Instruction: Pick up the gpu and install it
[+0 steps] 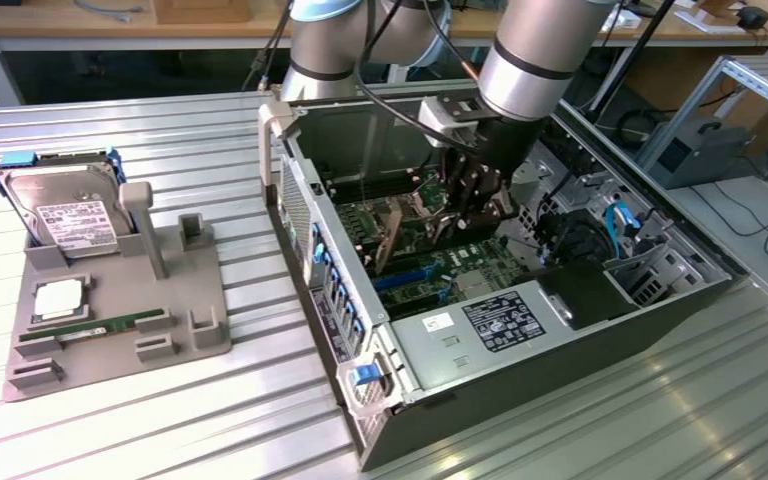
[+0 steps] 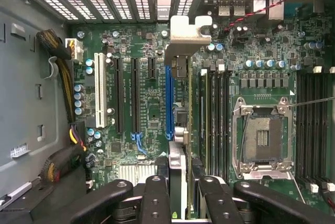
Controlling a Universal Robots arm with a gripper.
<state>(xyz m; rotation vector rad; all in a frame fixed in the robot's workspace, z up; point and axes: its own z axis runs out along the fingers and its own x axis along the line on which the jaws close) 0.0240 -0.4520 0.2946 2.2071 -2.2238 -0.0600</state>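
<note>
The gpu (image 2: 181,130) is seen edge-on in the wrist view, a thin dark card with its silver bracket (image 2: 186,30) at the far end by the case's rear slot openings. My gripper (image 2: 180,174) is shut on the card's near end, with a black finger (image 2: 156,195) on each side. The card runs along the blue slot (image 2: 169,101) on the motherboard (image 2: 149,103); whether it touches the slot I cannot tell. In the exterior view my gripper (image 1: 472,215) reaches down into the open computer case (image 1: 357,380), and the gpu (image 1: 402,238) slants toward the rear wall.
On the exterior view's left, a grey fixture (image 1: 177,340) holds a silver hard drive (image 1: 71,215) and a green memory stick (image 1: 107,326). Inside the case are the power supply (image 1: 498,322), bundled cables (image 2: 62,59), the processor socket (image 2: 260,137) and black expansion slots (image 2: 135,96).
</note>
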